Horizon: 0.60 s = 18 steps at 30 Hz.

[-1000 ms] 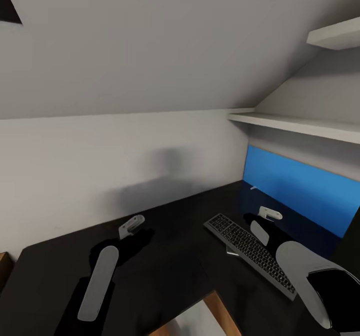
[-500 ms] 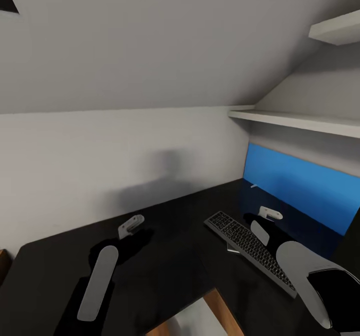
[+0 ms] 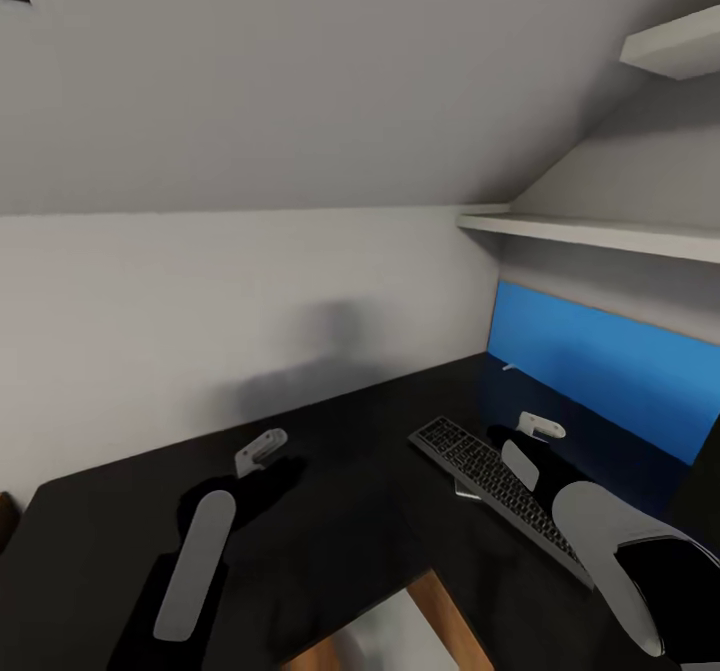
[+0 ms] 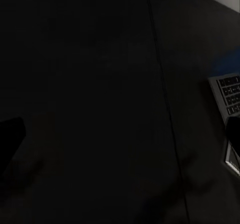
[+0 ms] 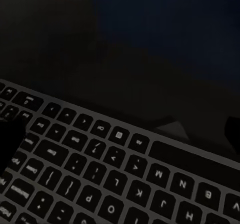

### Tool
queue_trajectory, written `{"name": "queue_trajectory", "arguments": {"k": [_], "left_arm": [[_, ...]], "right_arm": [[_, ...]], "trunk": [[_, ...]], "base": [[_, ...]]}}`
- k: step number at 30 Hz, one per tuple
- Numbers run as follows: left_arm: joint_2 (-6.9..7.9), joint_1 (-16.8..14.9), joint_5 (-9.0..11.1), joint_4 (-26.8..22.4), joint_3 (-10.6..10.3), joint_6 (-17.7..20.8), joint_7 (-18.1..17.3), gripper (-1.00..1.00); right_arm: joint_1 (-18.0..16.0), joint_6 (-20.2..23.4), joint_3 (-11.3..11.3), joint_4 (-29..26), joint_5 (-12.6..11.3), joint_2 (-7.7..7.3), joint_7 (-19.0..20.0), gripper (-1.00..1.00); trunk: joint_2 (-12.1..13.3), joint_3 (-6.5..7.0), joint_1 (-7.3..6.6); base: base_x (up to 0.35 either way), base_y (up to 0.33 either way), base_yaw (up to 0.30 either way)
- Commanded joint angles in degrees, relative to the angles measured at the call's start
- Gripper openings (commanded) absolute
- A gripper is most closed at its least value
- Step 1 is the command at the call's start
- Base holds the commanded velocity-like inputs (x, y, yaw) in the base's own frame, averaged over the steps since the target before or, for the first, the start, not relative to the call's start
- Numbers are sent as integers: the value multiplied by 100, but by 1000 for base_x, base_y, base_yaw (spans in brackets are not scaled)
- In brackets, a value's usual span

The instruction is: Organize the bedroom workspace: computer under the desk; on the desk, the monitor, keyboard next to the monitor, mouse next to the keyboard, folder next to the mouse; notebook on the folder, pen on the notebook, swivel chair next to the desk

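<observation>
Keyboard (image 3: 492,483) flat on desk (image 3: 340,491) — ungripped.

a flat black rectangular keyboard with greyish lettered keys (image 5: 105,176) runs slantwise across the near part of the right wrist view, lying on the glossy black top of the desk (image 5: 100,48), whose dark surface carries a faint blue sheen (image 5: 190,28) beyond the keyboard.

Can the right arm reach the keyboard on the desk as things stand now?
Probably yes. The right gripper hangs just past the keyboard, which lies flat on the black desk, and nothing stands between them. The right wrist view looks closely onto its keys.
</observation>
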Motion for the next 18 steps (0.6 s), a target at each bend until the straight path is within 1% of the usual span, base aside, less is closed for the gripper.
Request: {"name": "queue_trajectory", "arguments": {"k": [1,7,18], "left_arm": [[-1,-5,56,-6,21,5,60,100],[-1,-5,61,-6,88,5,60,100],[-1,-5,64,-6,102,6,60,100]], "right_arm": [[-2,46,49,-15,-24,-5,-38,100],[-3,54,47,-22,-24,0,-40,100],[-2,56,42,-19,-24,-3,-46,100]], "trunk": [[-46,-26,23],[-287,-133,155],[-728,-331,396]], "base": [[0,0,0],[0,0,0],[0,0,0]]}}
